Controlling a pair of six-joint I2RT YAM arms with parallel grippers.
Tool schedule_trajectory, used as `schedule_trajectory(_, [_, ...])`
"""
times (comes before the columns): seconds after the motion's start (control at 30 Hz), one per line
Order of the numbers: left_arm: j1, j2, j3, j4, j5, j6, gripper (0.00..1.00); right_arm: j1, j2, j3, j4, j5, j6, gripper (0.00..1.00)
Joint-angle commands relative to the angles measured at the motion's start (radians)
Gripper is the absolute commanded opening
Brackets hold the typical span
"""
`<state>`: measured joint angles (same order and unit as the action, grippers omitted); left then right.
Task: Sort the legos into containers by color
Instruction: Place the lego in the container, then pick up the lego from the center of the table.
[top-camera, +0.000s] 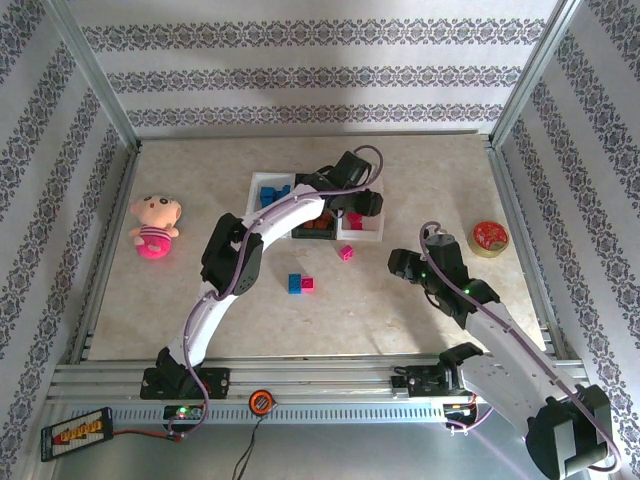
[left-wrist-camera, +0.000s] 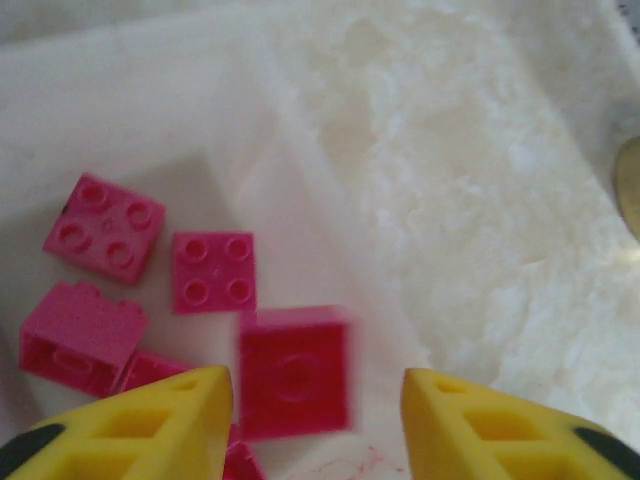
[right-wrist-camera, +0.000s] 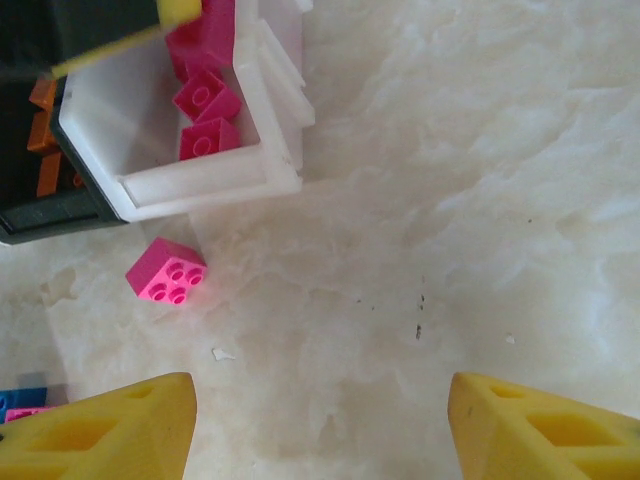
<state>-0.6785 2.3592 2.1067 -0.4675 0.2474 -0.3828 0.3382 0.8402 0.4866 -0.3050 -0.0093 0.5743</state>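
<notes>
Pink bricks (left-wrist-camera: 105, 228) lie in white tray (right-wrist-camera: 215, 185). One blurred pink brick (left-wrist-camera: 295, 372) sits btwn left gripper (left-wrist-camera: 315, 388) fingers: jaws apart, gap on one side, not clamped. Right gripper (right-wrist-camera: 320, 415) spread wide, empty, over table nr loose pink brick (right-wrist-camera: 166, 270). Black tray (right-wrist-camera: 40, 210) abuts white one.

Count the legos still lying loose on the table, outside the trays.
3. One pink brick lies just in front of the white tray; a blue brick and a second pink brick sit side by side nearer the arms. The left arm may hide more.
</notes>
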Motion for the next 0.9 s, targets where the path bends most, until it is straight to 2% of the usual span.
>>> schedule_trajectory(0.0, [0.006, -0.019, 0.069, -0.025, 0.044, -0.039, 0.57, 0.026, -0.011, -0.020, 0.011, -0.002, 0.009, 0.68])
schedule_trajectory(0.1, [0.014, -0.073, 0.035, 0.006, 0.064, -0.058, 0.64, 0.053, 0.005, -0.022, 0.026, 0.012, 0.004, 0.68])
schedule_trajectory(0.2, [0.022, -0.196, -0.121, 0.097, 0.066, -0.069, 0.74, 0.089, 0.036, -0.011, 0.047, 0.026, -0.009, 0.68])
schedule_trajectory(0.33, [0.037, -0.425, -0.442, 0.263, 0.056, -0.088, 0.85, 0.151, 0.107, 0.023, 0.076, 0.048, -0.032, 0.70])
schedule_trajectory(0.37, [0.039, -0.489, -0.528, 0.297, 0.050, -0.093, 0.89, 0.167, 0.131, 0.033, 0.085, 0.053, -0.037, 0.70])
schedule_trajectory(0.4, [0.041, -0.542, -0.601, 0.324, 0.044, -0.097, 0.98, 0.183, 0.153, 0.042, 0.094, 0.059, -0.040, 0.70])
schedule_trajectory(0.43, [0.042, -0.604, -0.687, 0.349, 0.031, -0.096, 1.00, 0.202, 0.181, 0.056, 0.102, 0.065, -0.045, 0.71])
schedule_trajectory(0.67, [0.042, -1.003, -1.192, 0.453, -0.120, -0.138, 1.00, 0.313, 0.414, 0.140, 0.205, 0.099, -0.042, 0.71])
schedule_trajectory(0.87, [0.042, -1.223, -1.424, 0.426, -0.208, -0.162, 1.00, 0.324, 0.640, 0.257, 0.247, 0.121, -0.054, 0.71])
